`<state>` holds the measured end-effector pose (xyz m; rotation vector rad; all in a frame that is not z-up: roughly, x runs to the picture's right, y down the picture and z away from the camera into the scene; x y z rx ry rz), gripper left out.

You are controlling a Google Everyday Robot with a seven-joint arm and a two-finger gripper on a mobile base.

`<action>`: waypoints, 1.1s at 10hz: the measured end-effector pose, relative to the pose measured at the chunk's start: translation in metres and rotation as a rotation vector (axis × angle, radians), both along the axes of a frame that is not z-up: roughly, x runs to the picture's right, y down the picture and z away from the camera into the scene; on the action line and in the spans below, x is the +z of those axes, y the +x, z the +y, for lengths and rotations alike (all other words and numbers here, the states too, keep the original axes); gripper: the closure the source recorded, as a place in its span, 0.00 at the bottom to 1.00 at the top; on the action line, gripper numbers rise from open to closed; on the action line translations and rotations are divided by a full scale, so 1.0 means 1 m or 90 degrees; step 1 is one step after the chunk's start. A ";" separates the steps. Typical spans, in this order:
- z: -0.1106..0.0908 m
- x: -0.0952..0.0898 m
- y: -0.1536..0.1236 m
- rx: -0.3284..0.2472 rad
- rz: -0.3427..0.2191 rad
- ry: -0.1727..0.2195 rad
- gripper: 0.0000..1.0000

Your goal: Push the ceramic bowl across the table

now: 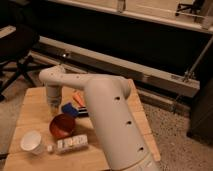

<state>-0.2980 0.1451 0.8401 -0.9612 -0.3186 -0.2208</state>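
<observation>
While no writing is legible on anything, my gripper (pixel 53 106), fingers pressed together, hangs just beyond the ceramic bowl (pixel 63 126) on the table (pixel 30 107).

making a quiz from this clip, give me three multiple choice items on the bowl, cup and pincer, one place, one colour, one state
1. Where is the cup relative to the bowl?
A. on the bowl's camera-left, nearer the camera
B. inside the bowl
C. behind the bowl, at the far edge

2. What colour is the bowl?
A. blue
B. orange-red
C. white

3. How is the pincer?
A. holding the cup
B. wide open above the floor
C. shut, just behind the bowl

Key: 1 A, the cup stands at the table's near left corner; 2 B, glossy orange-red; 3 C, it hangs at the bowl's far rim, gripping nothing.
</observation>
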 end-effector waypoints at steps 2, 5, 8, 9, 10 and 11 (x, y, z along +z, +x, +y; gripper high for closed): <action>0.005 -0.003 0.007 -0.014 -0.002 0.002 1.00; 0.022 -0.010 0.017 -0.023 -0.004 -0.011 1.00; 0.043 -0.015 0.028 -0.014 0.007 -0.038 1.00; 0.048 -0.015 0.032 -0.012 0.011 -0.044 1.00; 0.052 -0.015 0.037 -0.007 0.015 -0.049 1.00; 0.054 -0.014 0.040 -0.002 0.018 -0.050 1.00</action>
